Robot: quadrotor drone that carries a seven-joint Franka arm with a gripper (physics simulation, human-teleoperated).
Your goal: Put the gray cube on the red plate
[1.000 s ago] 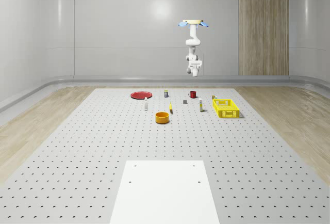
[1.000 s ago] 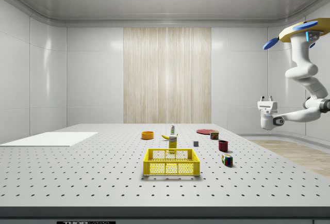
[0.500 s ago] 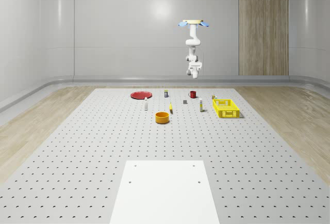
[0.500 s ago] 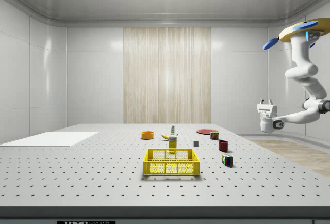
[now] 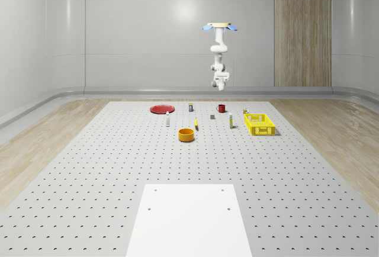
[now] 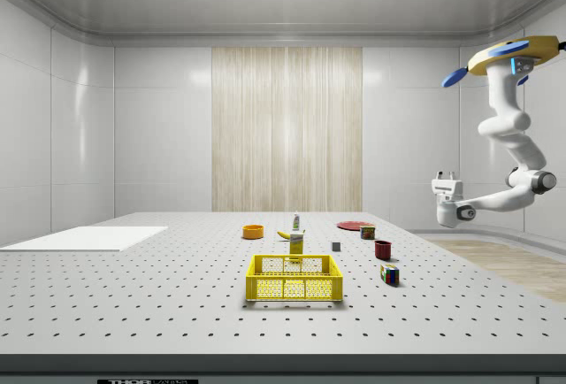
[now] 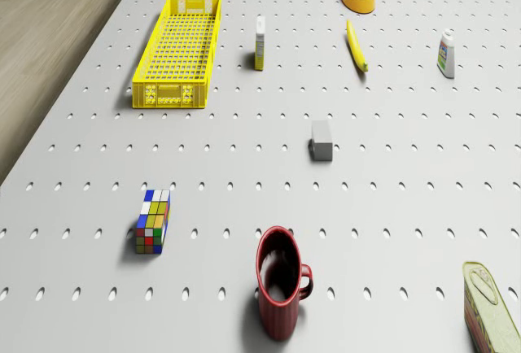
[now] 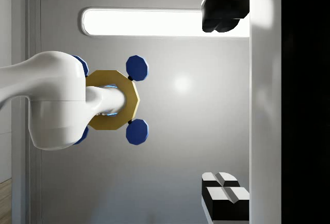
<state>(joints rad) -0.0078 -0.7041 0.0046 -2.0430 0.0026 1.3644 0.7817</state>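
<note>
The drone point(image 6: 511, 50) hovers high at the side view's upper right, beyond the tabletop's point(image 5: 118, 168) far edge. Its hand point(image 6: 446, 177) points up with nothing in it, fingers point(image 8: 224, 10) spread apart. The gray cube point(image 7: 322, 140) lies at the drone view's centre, apart from the mug point(image 7: 279, 280); the red plate point(image 5: 161, 109) sits toward the whole-scene view's left. The reach should go better if the hand swings downward first, then descends squarely over the cube's 2 flat sides.
</note>
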